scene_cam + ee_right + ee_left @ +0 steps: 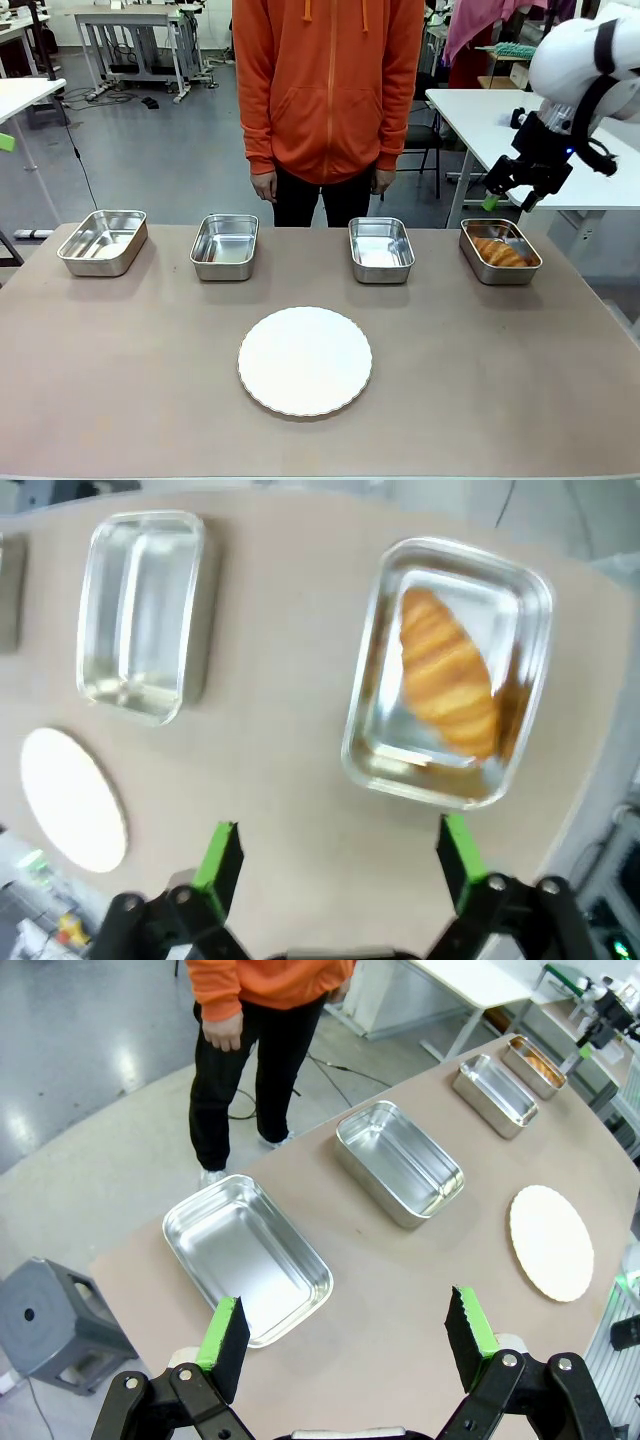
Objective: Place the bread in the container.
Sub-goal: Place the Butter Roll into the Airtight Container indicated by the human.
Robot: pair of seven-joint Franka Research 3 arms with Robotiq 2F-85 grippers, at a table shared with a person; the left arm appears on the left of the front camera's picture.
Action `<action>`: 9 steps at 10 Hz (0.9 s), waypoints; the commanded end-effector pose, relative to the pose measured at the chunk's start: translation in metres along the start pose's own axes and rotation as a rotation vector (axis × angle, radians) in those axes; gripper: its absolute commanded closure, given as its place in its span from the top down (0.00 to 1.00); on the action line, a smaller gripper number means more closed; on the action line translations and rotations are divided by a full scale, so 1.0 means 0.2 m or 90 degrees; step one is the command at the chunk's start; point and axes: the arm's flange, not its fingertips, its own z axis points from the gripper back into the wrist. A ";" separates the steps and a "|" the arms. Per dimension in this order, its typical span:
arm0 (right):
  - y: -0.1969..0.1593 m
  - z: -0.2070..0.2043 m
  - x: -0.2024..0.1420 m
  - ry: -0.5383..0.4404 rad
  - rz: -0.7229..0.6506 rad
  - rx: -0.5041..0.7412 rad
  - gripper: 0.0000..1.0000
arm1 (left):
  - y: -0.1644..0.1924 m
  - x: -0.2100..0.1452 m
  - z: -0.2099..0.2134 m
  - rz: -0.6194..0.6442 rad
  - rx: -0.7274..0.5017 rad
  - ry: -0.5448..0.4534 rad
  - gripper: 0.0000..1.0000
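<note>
Bread (450,674) lying flat inside the container (372,680), the rightmost of four pans in a row along the table's far side. Grasp still to come, by the look of it. Right gripper (527,178) raised well above and a little behind that pan, fingers spread, nothing between them; same spread, empty fingers (221,854) at the bottom of the right wrist view, the croissant in its pan below. Left gripper (345,1344) also open and empty, hovering over the table's left end near the leftmost pan (246,1256). Plate (305,360) bare at the table's middle. Person standing at the far side, hands (264,186) hanging, not reaching in.

Next, probably: lowering the right gripper into the pan over the croissant, without brushing its rim or tipping it. Then a grasp of the croissant.
</note>
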 end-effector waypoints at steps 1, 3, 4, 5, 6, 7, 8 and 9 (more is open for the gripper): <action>0.20 0.04 -0.25 -0.001 -0.023 -0.016 1.00 | -0.01 0.00 0.00 0.001 -0.001 -0.005 1.00; 0.37 0.05 -0.48 -0.051 0.005 -0.030 1.00 | -0.01 0.00 0.00 0.001 -0.001 -0.005 1.00; 0.45 0.03 -0.59 -0.042 0.015 -0.017 1.00 | -0.01 0.00 0.00 0.001 -0.001 -0.005 1.00; 0.51 -0.01 -0.67 -0.023 0.069 -0.020 1.00 | -0.01 0.00 0.00 0.001 -0.001 -0.005 1.00; 0.54 -0.05 -0.72 -0.040 0.053 -0.041 1.00 | -0.01 0.00 0.00 0.001 -0.001 -0.005 1.00; 0.56 -0.08 -0.79 -0.024 0.082 -0.044 1.00 | -0.01 0.00 0.00 0.001 -0.001 -0.005 1.00; 0.55 -0.09 -0.79 -0.033 0.075 -0.042 1.00 | -0.01 0.00 0.00 0.001 -0.001 -0.005 1.00; 0.53 -0.10 -0.77 -0.034 0.053 -0.040 1.00 | -0.01 0.00 0.00 0.001 -0.001 -0.005 1.00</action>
